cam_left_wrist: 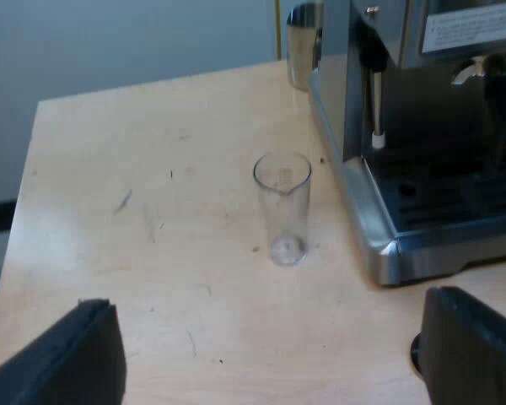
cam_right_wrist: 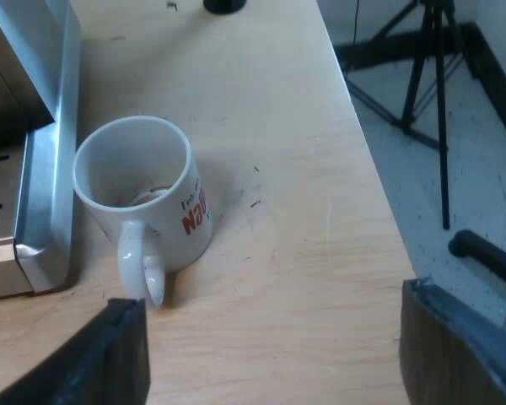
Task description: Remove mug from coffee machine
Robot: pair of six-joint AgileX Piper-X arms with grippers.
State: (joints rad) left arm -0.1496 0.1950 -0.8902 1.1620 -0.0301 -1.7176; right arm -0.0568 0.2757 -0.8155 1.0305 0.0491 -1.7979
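White mug (cam_right_wrist: pixel 148 198) stands on the wooden surface (cam_right_wrist: pixel 304 211), just beside the espresso machine (cam_right_wrist: pixel 46 169), handle toward your right tool (cam_right_wrist: pixel 270 337). That tool is wide open and empty; raise it straight, clear of the handle. Your left tool (cam_left_wrist: pixel 270 337), also wide open and empty, hangs near the measuring glass (cam_left_wrist: pixel 282 207).

Table (cam_left_wrist: pixel 110 169), light wood. Holds: machine (cam_left_wrist: pixel 373 232); glass (cam_left_wrist: pixel 282 211), upright, near it; mug (cam_right_wrist: pixel 175 226), just beside its base; steel jug (cam_left_wrist: pixel 299 51).
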